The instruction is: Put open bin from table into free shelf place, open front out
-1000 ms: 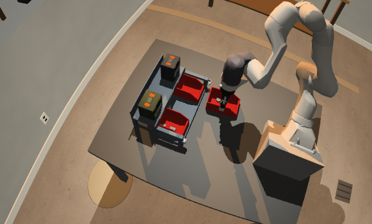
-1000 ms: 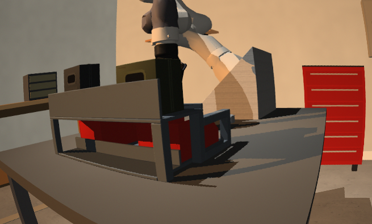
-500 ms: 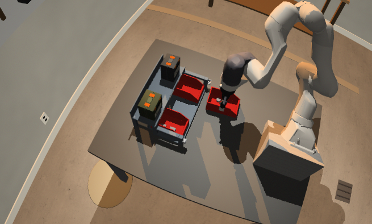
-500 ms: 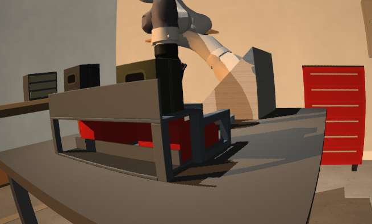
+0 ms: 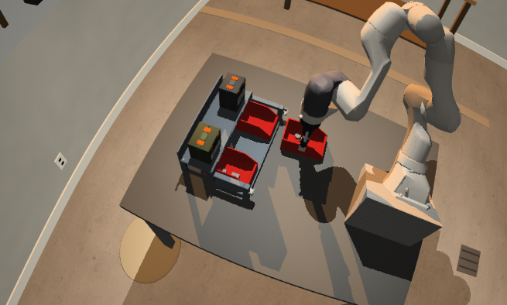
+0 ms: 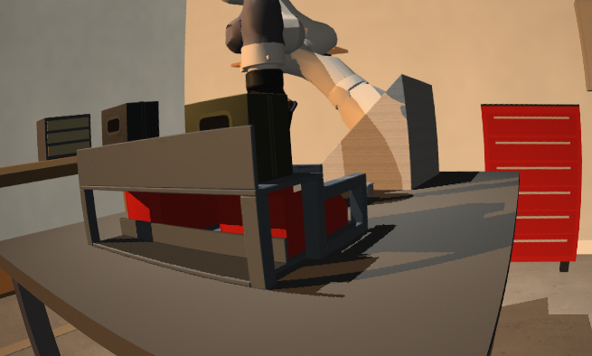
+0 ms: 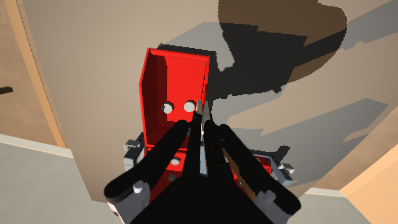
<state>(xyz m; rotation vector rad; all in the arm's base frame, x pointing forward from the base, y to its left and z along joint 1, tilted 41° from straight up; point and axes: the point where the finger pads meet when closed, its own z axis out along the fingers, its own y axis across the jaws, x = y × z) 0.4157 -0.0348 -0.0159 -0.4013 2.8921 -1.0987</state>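
Observation:
The red open bin [image 5: 316, 149] [image 7: 182, 75] stands on the table just in front of the shelf [image 6: 164, 167], its rear end toward the shelf. Round pale parts [image 5: 297, 136] [image 7: 168, 107] lie in it. My gripper [image 5: 303, 145] [image 7: 201, 106] points down and is shut on the bin's thin side wall, the one on the right in the wrist view. Its fingertips are hidden in the exterior view. On the shelf, one red bin [image 5: 258, 116] and another red bin [image 5: 239, 164] stand with open fronts out. The free place [image 5: 251, 148] is between them.
A black box [image 5: 231, 93] [image 6: 143, 119] and an olive-green box [image 5: 203, 141] [image 6: 268, 135] stand on the upper board behind the row. Small pale fittings [image 5: 285, 111] [image 5: 251, 191] stick out at the shelf's front corners. The arm's pedestal [image 5: 388, 213] is at the right.

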